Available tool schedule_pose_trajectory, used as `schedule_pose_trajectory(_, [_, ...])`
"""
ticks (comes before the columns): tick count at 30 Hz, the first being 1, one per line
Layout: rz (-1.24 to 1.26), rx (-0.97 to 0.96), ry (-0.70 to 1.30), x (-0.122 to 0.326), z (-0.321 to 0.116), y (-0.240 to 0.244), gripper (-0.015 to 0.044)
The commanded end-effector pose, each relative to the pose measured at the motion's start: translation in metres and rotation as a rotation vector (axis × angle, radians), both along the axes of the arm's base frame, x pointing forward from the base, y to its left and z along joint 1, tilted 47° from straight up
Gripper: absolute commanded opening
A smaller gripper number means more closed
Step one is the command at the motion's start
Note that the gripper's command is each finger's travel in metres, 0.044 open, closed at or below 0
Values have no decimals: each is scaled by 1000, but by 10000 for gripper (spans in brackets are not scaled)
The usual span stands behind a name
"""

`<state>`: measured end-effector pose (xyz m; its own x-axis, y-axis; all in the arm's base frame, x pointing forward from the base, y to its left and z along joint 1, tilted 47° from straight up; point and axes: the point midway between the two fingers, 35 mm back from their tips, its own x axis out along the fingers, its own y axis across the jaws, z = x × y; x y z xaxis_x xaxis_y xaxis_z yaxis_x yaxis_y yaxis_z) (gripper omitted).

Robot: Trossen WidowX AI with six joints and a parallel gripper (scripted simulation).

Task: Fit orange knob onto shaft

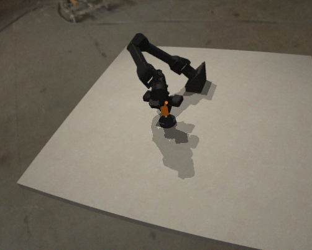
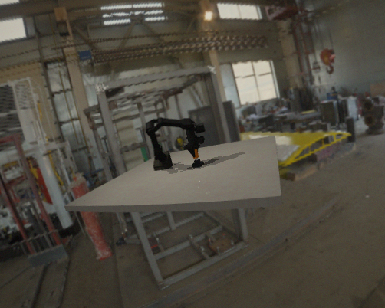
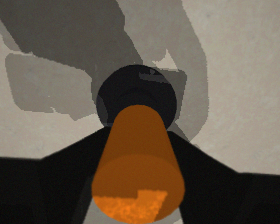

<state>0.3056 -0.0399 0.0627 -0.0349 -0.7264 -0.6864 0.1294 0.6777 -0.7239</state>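
Note:
My gripper (image 1: pixel 165 108) (image 2: pixel 195 150) (image 3: pixel 138 134) is shut on the orange knob (image 1: pixel 165 111) (image 2: pixel 196 154) (image 3: pixel 138 165), which stands nearly upright, a little tilted. The black round pedestal (image 1: pixel 168 123) (image 2: pixel 198 164) (image 3: pixel 136 82) stands on the table just below it. A small light bit of the silver shaft (image 1: pixel 166 116) shows between the knob's lower end and the pedestal, so the knob is above the pedestal top. The hole and the shaft's flat side are hidden. I cannot tell whether the shaft tip is inside the hole.
The pale table top (image 1: pixel 238 155) (image 2: pixel 171 191) carries the arm's black base (image 1: pixel 197 81) (image 2: pixel 162 162) behind the pedestal. The arm's shadows fall across the table around the pedestal.

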Motion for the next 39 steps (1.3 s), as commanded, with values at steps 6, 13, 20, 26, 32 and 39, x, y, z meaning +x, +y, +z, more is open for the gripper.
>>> schedule_pose_trajectory(6, [-113, -7, -130, 2, 2, 2, 0])
schedule_pose_trajectory(13, [-141, -8, -160, 2, -1, 0, 0])
schedule_pose_trajectory(20, [-141, -8, -160, 2, -2, 0, 0])
schedule_pose_trajectory(26, [-141, -8, -160, 1, 2, 1, 0])
schedule_pose_trajectory(32, [-201, -11, -223, 2, 3, 2, 0])
schedule_pose_trajectory(39, [-285, -15, -312, 3, 0, 2, 0])
